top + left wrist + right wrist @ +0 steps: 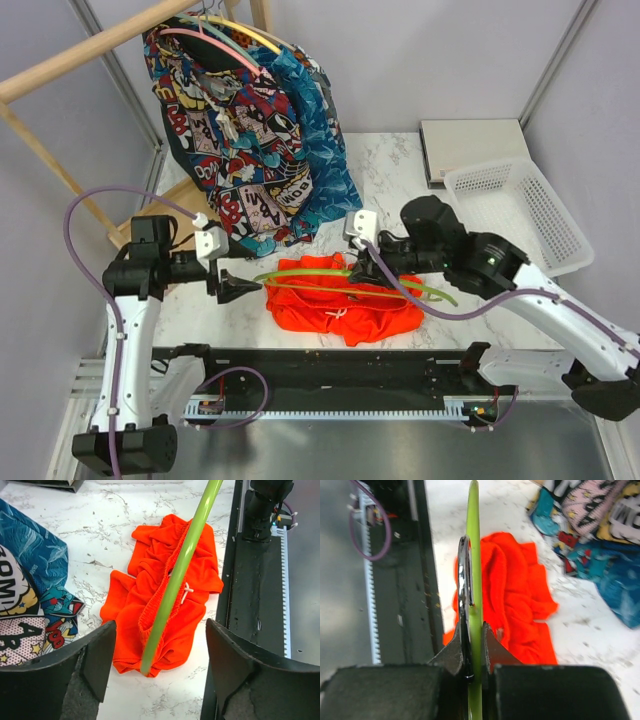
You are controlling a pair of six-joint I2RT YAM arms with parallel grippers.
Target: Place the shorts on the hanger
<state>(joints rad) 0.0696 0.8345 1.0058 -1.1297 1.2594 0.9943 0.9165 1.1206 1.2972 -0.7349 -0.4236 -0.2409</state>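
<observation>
1. At the far left, a wooden rack (80,60) stands at the edge of the marble surface (390,170).
2. The left fingers (237,289) are high over the surface, just beside the left edge of the shorts. The left wrist view shows them spread wide, with nothing gripped. The left end of the hanger lies in the gap between them and touches neither finger.
3. Behind them, a comic-print garment (230,110) hangs from the rack. A blue patterned garment (320,150) hangs beside it, on its right.
4. The orange-red shorts (340,305) lie crumpled on the surface, near the front edge and between the two arms. The white drawstring is visible at the waistband.
5. The lime-green hanger (300,271) is held in the air above the shorts, from their left edge to past their right edge. No part of it is inside the fabric.
6. The right fingers (368,268) are pressed narrow on the green bar of the hanger. In the right wrist view, a curved metal hook (464,575) sits against this bar, just ahead of the grip.
7. At the far right, a white basket (520,210) is on the surface, well apart from the shorts.
</observation>
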